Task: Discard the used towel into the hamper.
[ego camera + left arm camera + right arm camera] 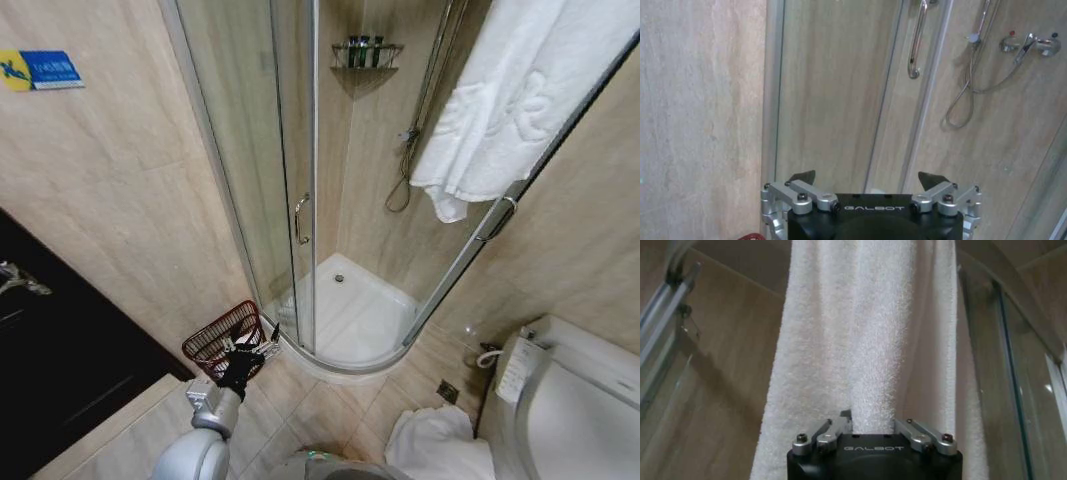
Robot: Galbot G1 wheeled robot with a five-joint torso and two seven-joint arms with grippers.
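Hamper (224,338) mouth open, prob. reachable; wall, shower door (290,170) crowd it

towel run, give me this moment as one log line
right gripper: closing on towel, hanging at shower | left gripper: open, above hamper | towel not in hamper

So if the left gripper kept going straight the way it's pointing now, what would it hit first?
Most likely the glass shower door. The left gripper, jaws open and empty, faces that pane, with the door handle higher up and the shower hose behind the glass. Depth is hard to judge. The hamper sits beside it.
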